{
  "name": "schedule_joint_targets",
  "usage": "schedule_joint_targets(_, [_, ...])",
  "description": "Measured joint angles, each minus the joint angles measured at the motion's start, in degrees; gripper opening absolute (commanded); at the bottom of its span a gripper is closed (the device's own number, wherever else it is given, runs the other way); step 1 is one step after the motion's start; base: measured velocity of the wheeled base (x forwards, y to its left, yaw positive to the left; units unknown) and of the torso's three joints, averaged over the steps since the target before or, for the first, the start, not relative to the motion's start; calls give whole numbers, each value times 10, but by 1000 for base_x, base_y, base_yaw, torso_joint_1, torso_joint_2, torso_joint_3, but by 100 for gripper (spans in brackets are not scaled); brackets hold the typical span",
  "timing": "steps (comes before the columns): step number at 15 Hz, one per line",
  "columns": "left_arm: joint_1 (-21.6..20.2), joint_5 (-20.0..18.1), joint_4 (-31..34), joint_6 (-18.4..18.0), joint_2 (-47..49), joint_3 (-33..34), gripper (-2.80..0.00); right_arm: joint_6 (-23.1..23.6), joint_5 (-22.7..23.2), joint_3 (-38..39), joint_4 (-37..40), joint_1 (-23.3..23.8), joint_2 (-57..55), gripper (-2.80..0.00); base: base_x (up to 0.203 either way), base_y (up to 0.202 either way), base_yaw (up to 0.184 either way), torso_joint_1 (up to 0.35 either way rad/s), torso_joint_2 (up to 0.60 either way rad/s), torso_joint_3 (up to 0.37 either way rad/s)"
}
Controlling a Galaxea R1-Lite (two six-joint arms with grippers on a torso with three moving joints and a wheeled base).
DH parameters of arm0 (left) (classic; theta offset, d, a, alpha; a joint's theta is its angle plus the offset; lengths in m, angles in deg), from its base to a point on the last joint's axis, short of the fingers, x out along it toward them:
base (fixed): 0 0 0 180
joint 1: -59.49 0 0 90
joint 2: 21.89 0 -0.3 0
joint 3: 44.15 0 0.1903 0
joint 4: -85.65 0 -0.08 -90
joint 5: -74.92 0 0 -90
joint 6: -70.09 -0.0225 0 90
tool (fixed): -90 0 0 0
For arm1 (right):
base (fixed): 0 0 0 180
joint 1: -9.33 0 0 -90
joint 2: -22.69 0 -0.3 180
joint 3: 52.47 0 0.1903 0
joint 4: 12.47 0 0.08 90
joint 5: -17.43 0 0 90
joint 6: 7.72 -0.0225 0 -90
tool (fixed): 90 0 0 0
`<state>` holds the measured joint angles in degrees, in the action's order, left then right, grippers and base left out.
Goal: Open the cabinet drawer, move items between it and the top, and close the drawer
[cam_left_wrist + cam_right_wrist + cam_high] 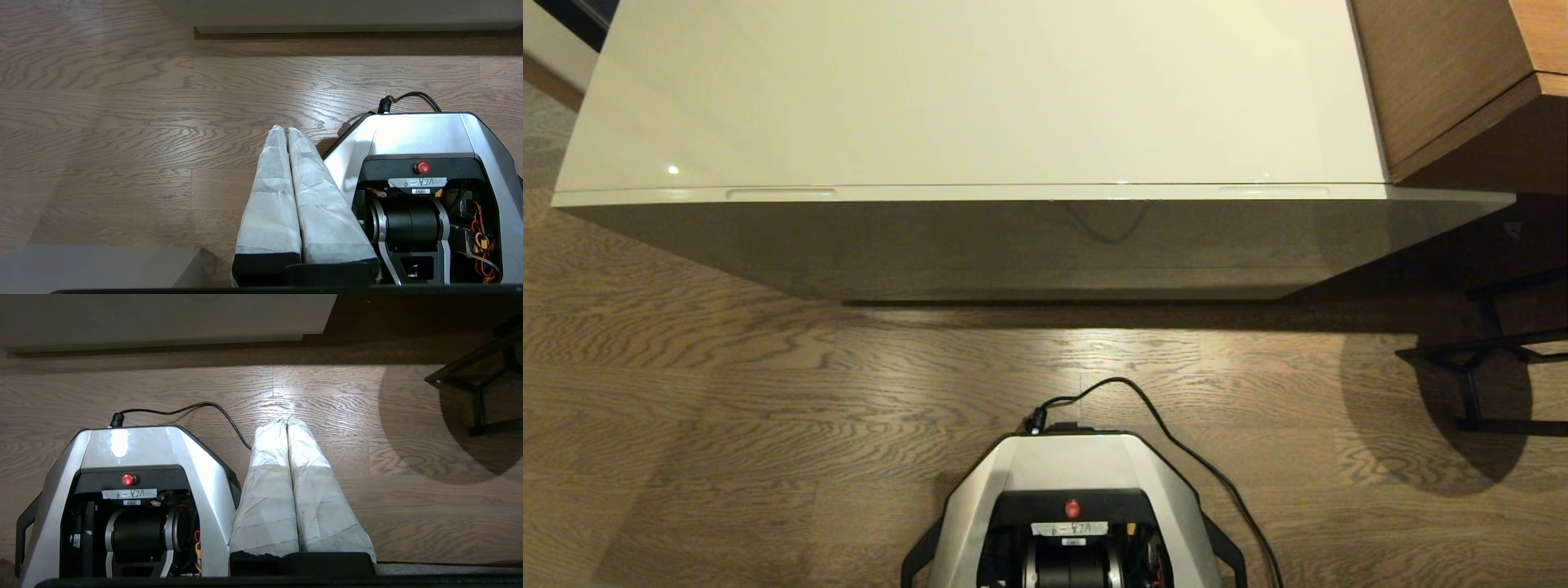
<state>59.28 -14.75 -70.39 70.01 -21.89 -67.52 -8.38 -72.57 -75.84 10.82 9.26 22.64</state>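
The wooden floor (727, 425) fills the low part of the head view; the big cream top (980, 90) of the cabinet sits at twelve o'clock, bare; the cabinet drawer (1029, 194) is pushed in just under it, with two thin slots on its front edge; a brown wooden piece (1445, 73) stands at two o'clock; the robot's base (1072, 490) is at six o'clock; the left gripper (287, 131) hangs over the floor beside the base, fingers pressed together, holding nothing; the right gripper (286, 421) does the same.
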Motion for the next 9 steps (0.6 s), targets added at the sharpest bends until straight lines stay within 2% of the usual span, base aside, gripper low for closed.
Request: schedule_joint_targets(9, [0, 0, 0, 0, 0, 0, -280, 0, 0, 0, 0, 0, 0, -280, 0, 0, 0, 0, 0, 0])
